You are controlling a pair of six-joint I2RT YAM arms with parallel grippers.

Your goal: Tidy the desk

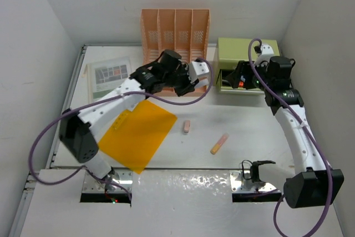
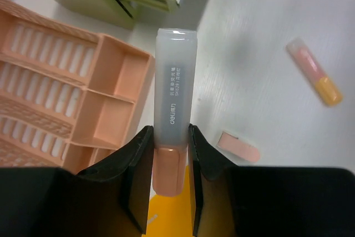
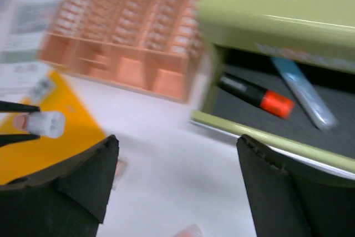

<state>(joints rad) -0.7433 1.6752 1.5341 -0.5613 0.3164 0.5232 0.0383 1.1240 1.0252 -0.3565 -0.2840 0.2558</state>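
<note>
The desk is a white tabletop with loose stationery on it. My left gripper hovers in front of the peach file rack. It is shut on a highlighter with a frosted cap and a peach body. The highlighter sticks out past the fingertips and also shows in the right wrist view. My right gripper stands open with nothing between its fingers. It is just in front of the green drawer box, whose drawer is pulled out.
A black-and-red marker and a blue pen lie in the open drawer. A peach eraser and a pink-orange highlighter lie mid-desk. An orange folder is under the left arm, and a printed sheet lies at far left.
</note>
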